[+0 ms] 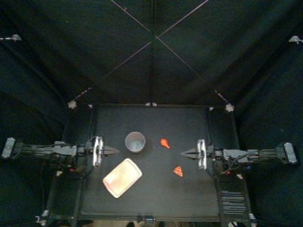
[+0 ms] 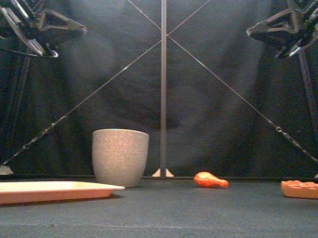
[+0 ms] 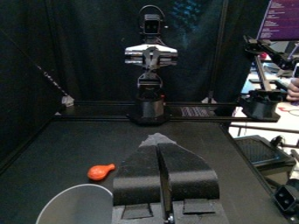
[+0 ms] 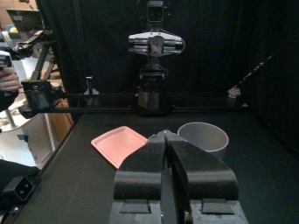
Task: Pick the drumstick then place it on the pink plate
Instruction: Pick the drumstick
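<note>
Flat pink plastic tray nearest, front left; tall grey speckled cup behind; orange-red toy drumstick right of cup; left gripper, right gripper at table sides, jaws closed, empty.

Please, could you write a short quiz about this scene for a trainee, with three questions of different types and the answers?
1. True or false: the drumstick already lies on the pink plate.
2. Which is nearest to the drumstick? A) the grey cup B) the pink plate C) the left end effector
3. Fill in: the left end effector and the right end effector both have their jaws ____.
Key: 1 false; 2 A; 3 shut.
</note>
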`<state>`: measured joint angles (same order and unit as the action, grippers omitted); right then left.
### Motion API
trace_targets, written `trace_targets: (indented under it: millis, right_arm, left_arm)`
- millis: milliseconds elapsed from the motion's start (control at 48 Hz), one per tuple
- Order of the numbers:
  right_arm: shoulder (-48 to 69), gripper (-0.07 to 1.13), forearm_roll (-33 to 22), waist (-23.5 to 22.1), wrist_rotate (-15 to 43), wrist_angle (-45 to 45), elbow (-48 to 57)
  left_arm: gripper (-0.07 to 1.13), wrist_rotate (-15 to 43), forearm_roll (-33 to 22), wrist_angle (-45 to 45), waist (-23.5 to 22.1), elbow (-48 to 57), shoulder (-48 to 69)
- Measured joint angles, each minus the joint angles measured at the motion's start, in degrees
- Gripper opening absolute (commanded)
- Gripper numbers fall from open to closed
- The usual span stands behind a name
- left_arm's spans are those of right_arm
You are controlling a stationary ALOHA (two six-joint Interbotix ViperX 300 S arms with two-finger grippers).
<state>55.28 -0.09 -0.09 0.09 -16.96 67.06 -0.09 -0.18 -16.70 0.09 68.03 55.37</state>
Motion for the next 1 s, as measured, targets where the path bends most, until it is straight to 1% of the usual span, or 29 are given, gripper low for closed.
trace_targets:
  millis: [104,167,312,458,542,604,667,688,854,875,958,1000]
  right_arm:
    - [-1.5,-0.01,0.1,-0.5,0.6,0.1,0.7]
    - [-4.1,-0.01,0.2,-1.6,1.0,0.1,0.9]
    - [-11.5,0.0,0.7,-4.4,1.9,0.2,-0.1]
    - [-17.2,0.01,4.2,-5.7,3.2,1.7,-2.5]
    - [-20.7,0.06,7.6,-6.5,3.1,5.3,-4.7]
    - [-22.6,0.14,9.4,-7.2,3.0,8.0,-6.2]
    - [-24.2,0.25,10.9,-7.7,3.0,10.4,-7.5]
    - [-24.5,0.32,11.2,-7.8,3.0,10.8,-7.7]
    - [-29.4,0.74,14.5,-8.8,3.1,13.5,-10.6]
    - [-29.7,0.82,14.9,-9.1,3.1,13.6,-10.8]
    - [-32.4,0.97,17.5,-10.3,3.1,13.8,-11.8]
    - [-33.7,1.01,18.5,-10.9,3.2,13.9,-12.0]
  left_arm:
    - [-0.04,-0.3,-2.1,0.0,0.2,1.1,-0.4]
    - [-0.02,-0.2,-3.3,0.0,0.2,1.5,-0.5]
    - [-0.02,0.2,-3.7,0.0,0.2,1.7,-0.6]
    - [-0.02,0.2,-2.3,0.0,0.2,1.7,-0.6]
    - [-0.02,0.3,-0.4,0.0,0.2,1.6,-0.5]
    - [-0.02,0.2,0.3,0.0,0.2,1.6,-0.5]
    - [-0.02,0.3,0.6,0.0,0.2,1.5,-0.6]
    - [-0.02,0.3,0.7,0.0,0.3,1.5,-0.6]
    - [-0.02,0.3,0.7,0.0,0.3,1.5,-0.5]
    - [-0.02,0.3,0.8,0.0,0.2,1.5,-0.6]
    - [-0.02,0.3,0.8,0.1,0.2,1.5,-0.6]
    - [-0.02,0.3,0.8,0.0,0.2,1.5,-0.6]
